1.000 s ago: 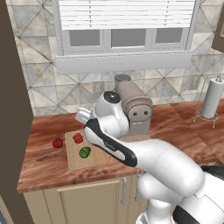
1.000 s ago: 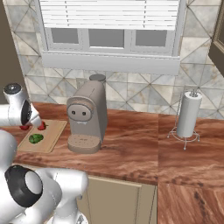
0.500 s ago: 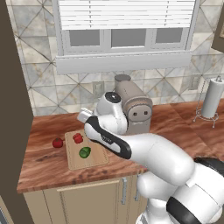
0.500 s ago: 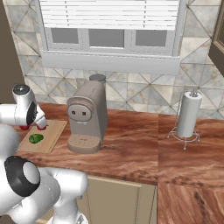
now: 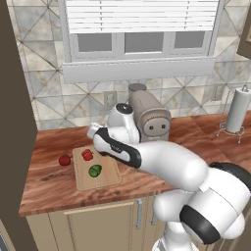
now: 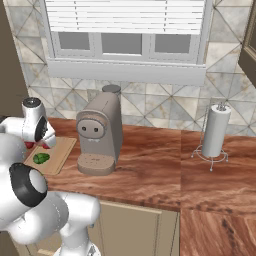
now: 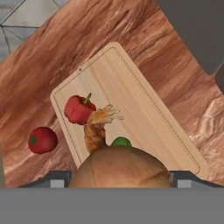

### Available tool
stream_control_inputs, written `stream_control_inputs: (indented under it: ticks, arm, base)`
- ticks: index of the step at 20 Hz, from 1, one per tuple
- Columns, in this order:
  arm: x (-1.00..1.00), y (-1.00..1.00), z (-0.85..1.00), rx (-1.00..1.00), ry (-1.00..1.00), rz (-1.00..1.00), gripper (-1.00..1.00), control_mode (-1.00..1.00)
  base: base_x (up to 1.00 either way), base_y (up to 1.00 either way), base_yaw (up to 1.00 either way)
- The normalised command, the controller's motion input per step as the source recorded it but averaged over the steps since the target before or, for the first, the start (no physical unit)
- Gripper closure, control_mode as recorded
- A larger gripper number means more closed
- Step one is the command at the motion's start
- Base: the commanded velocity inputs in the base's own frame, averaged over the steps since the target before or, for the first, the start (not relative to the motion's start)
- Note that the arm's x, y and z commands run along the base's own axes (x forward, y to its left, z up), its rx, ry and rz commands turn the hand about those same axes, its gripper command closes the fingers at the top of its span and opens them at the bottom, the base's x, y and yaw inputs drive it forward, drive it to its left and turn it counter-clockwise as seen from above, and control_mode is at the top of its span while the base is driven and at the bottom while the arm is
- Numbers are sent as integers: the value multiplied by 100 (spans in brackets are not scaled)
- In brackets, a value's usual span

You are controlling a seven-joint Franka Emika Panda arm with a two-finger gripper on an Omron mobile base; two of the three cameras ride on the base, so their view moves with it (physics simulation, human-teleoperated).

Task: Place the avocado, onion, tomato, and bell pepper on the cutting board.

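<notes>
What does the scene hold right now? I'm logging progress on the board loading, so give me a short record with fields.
cutting board: on the wood counter
bell pepper: on the board
avocado: on the board
tomato: on the counter, beside the board, not on it
onion: held in the gripper above the board
left to place: onion, tomato

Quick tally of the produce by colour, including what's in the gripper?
Red: 2, the bell pepper on the cutting board and the tomato on the counter beside it.
Green: 1, the avocado on the board.
Tan: 1, the onion held in the gripper.
Total: 4
</notes>
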Motion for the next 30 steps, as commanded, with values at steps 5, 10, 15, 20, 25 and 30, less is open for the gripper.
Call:
stream_control_inputs:
  ticks: [5, 10, 15, 20, 25, 30]
  arm:
    - [20, 0, -23, 0, 8, 0, 100, -100]
    - [23, 0, -25, -1, 5, 0, 100, -100]
    - [11, 0, -34, -7, 2, 0, 100, -100]
    - [7, 0, -31, -7, 0, -1, 100, -100]
    - [13, 0, -18, 0, 0, 0, 100, -100]
    - [30, 0, -10, 0, 0, 0, 100, -100]
  base:
    - [0, 0, 0]
    - [0, 0, 0]
    - [0, 0, 0]
    - [0, 0, 0]
    - [0, 0, 0]
    - [0, 0, 0]
